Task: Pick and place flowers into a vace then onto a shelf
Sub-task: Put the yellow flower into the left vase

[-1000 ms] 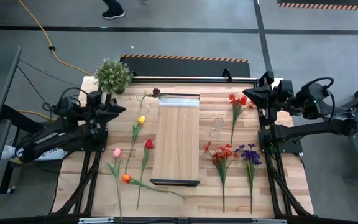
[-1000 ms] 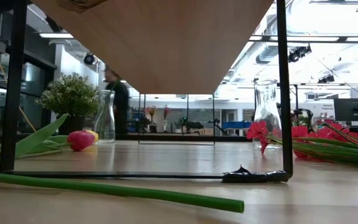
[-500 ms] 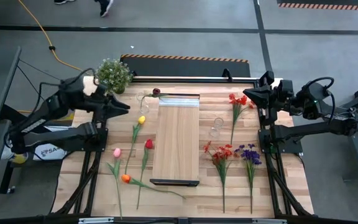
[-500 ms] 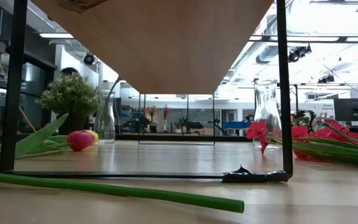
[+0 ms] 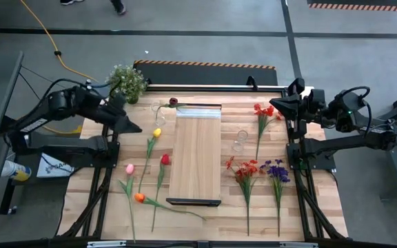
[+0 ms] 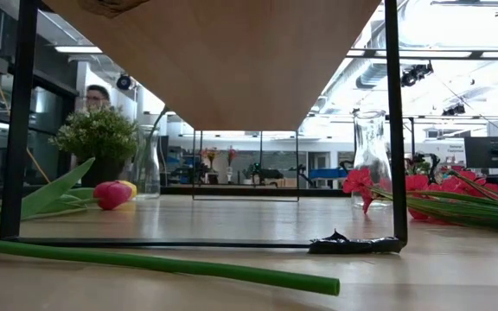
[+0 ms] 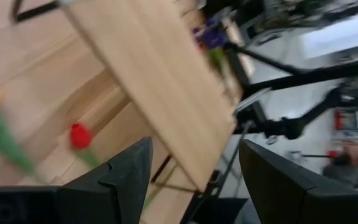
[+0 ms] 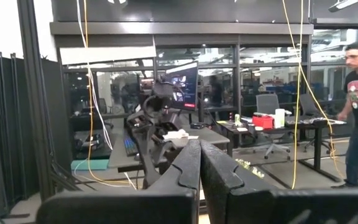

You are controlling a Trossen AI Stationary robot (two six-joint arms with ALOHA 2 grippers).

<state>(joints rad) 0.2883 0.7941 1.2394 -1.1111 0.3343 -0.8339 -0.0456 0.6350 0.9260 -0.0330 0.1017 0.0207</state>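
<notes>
My left gripper (image 5: 131, 124) hovers with jaws spread, empty, high above the table, left of the yellow tulip (image 5: 157, 132); the shelf (image 5: 196, 153) lies beside it. My right gripper (image 5: 278, 106) waits, jaws pressed together, beside the red flowers (image 5: 262, 111).

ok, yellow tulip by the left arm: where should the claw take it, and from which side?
Probably mid-stem, from straight above. The yellow tulip lies flat on the table, its thin green stem running toward the near edge, so the fingers should straddle the stem crosswise, below the bulky head. The open left claw hangs well above and left of that bloom; it looks best placed.
</notes>
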